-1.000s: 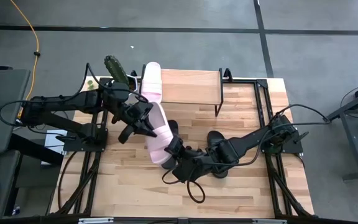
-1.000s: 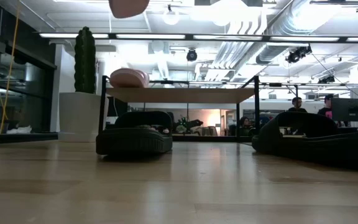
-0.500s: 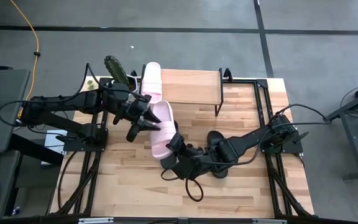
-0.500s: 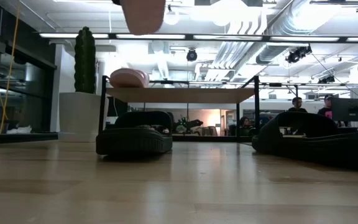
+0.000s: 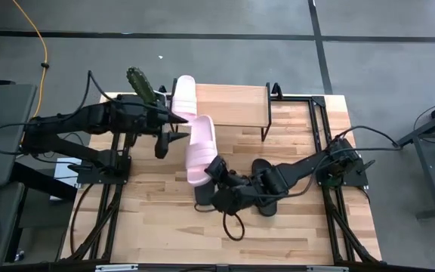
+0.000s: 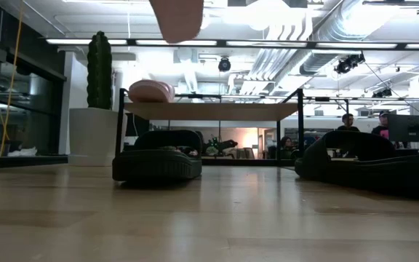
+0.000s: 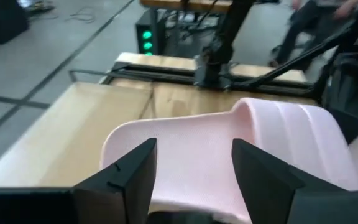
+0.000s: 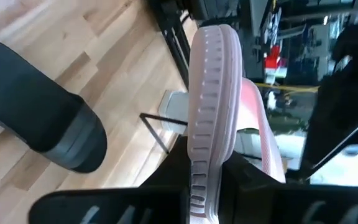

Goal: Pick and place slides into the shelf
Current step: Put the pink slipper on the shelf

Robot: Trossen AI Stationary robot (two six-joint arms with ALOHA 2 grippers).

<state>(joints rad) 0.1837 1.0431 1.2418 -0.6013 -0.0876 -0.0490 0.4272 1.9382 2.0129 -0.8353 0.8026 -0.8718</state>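
The right gripper (image 5: 207,189) is pressed tight on the toe end of a pale pink open-toe slide (image 5: 199,149), holding it off the table; in the right wrist view the ribbed sole edge of this slide (image 8: 207,118) stands on its side, pinched between the two dark fingers. The left gripper (image 5: 178,130) sits beside the heel end of the same slide with its fingers spread; the left wrist view shows the pink sole (image 7: 229,155) lying between the open fingers (image 7: 132,171), and whether they touch it cannot be told.

The held slide reaches from the right gripper toward the low shelf with a light wooden top board and thin black legs (image 5: 232,106), its heel at the shelf's near front edge. A second pale pink slide (image 5: 183,95) lies on the shelf's top board at its left end. In the low view one black slide (image 6: 157,159) rests on the table in front of the shelf, and another black slide (image 6: 369,166) lies to the right of the shelf. A green cactus in a white pot (image 6: 98,109) stands just left of the shelf.
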